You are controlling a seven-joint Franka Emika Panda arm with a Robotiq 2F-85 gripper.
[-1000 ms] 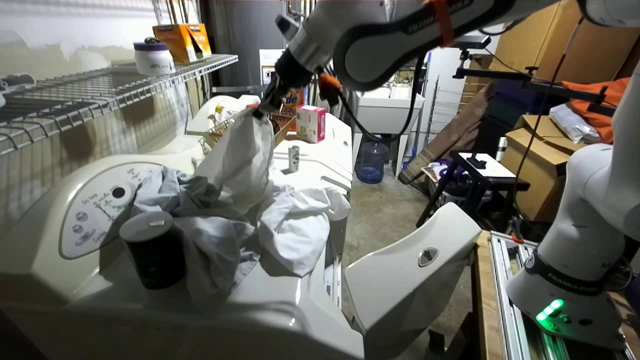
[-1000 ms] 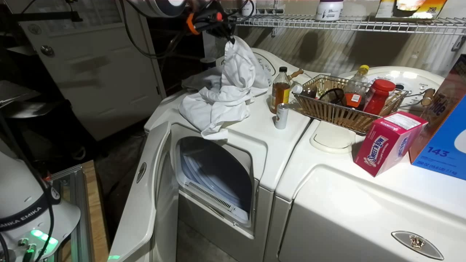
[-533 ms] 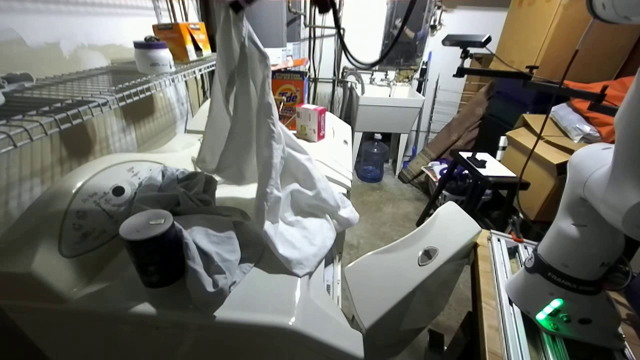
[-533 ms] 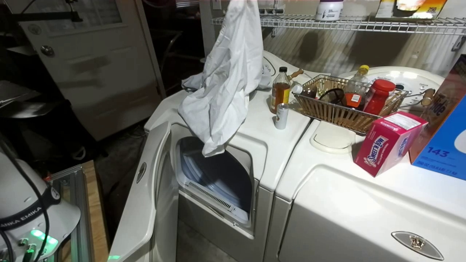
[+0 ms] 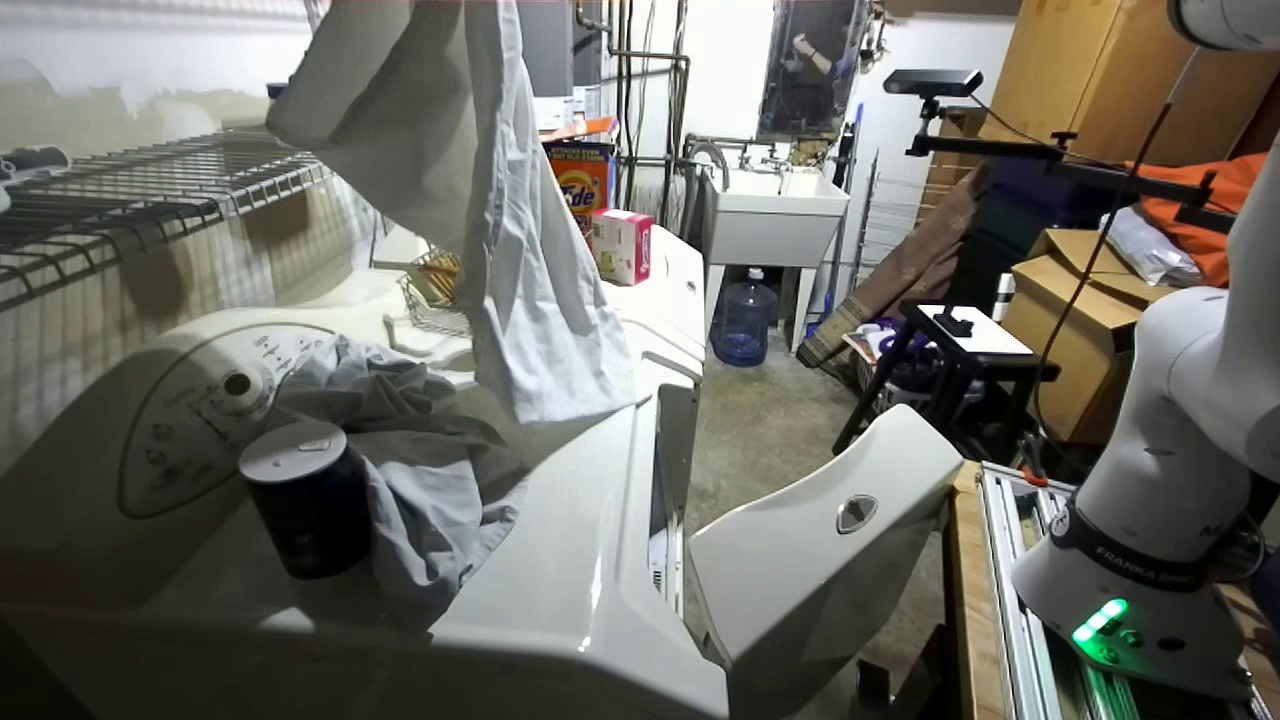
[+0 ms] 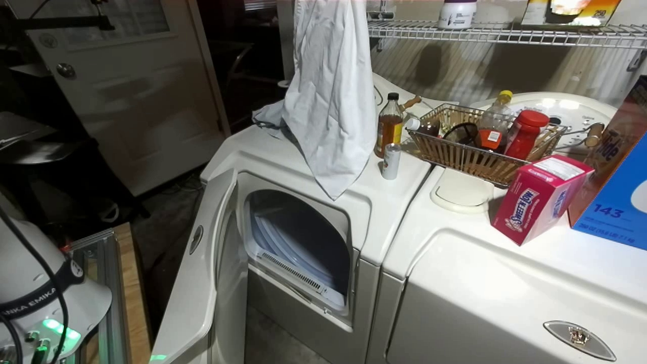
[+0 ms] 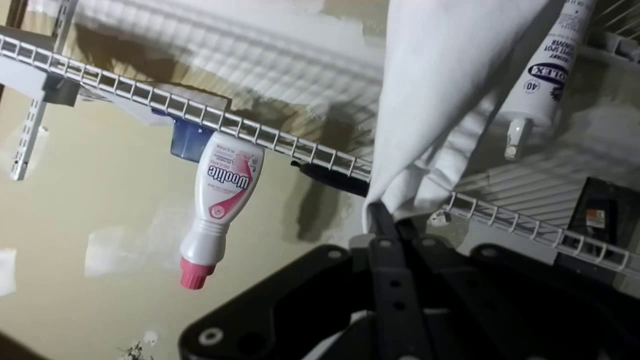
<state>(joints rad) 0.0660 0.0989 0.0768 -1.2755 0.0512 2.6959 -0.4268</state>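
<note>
**Dryer (image 6: 260,151) below, white cloth (image 6: 331,101) hung from my pincer (image 7: 394,222)**

From my remote seat, I saw the dryer's door (image 6: 194,273) swung open. Over the dryer, the white cloth ran out the top of both exterior views, its lowest corner near the front edge; couldn't tell if it touched. A crumpled grey cloth (image 5: 430,470) lay on the dryer. Wrist view showed my pincer clamped on the white cloth's gathered end, the rest dangling below it. Littlest thing: a can (image 6: 390,163), upright.

The dryer opening (image 6: 303,242) offers passage, its swung-out door (image 6: 194,278) obstructing one side and hanging cloth (image 6: 331,106) the space above.
</note>
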